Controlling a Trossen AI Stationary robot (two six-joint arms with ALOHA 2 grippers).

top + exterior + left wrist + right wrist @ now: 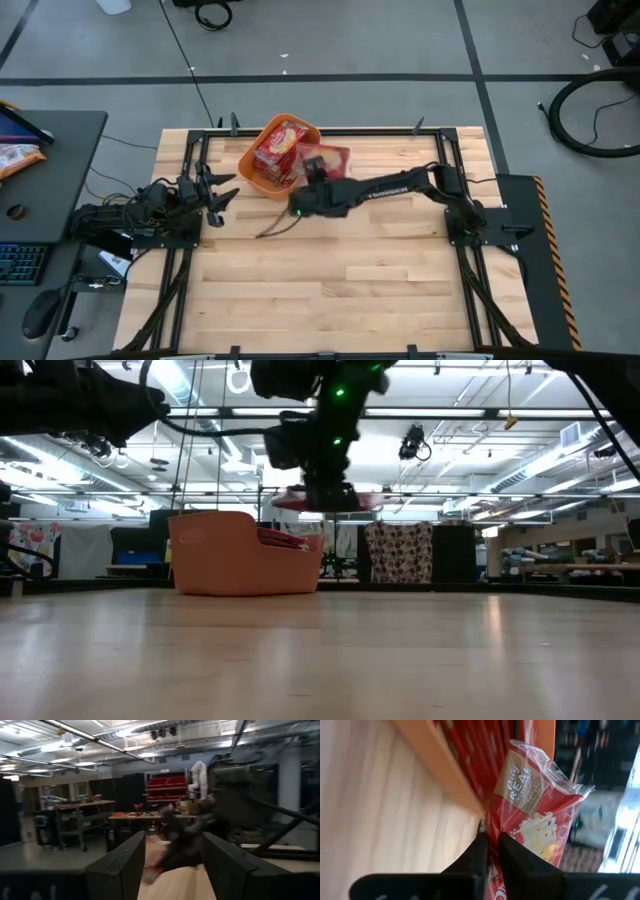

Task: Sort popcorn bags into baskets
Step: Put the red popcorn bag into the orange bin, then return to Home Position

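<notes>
The worktop (330, 280) is mostly bare wood, and all the action sits at its far edge, left of centre. There the orange basket (262, 172) stands with several red popcorn bags (279, 146) already lying inside it. The right arm reaches across from the right side, its right gripper (490, 845) just beside the basket's right wall. Its jaws are pinched almost closed on the edge of one popcorn bag (535, 815), which hangs lifted off the wood at about rim height, partly over the tub's right side and not yet wholly over it. From table level the bag looks roughly level, though I can't be sure how much of it has cleared the rim.

To finish this well, I'd carry the bag a little further left until it is wholly above the opening, keep it above the rim so the loose end doesn't catch, and only then let go.

The left gripper (218, 195) waits at the worktop's left edge, jaws open and empty.
</notes>
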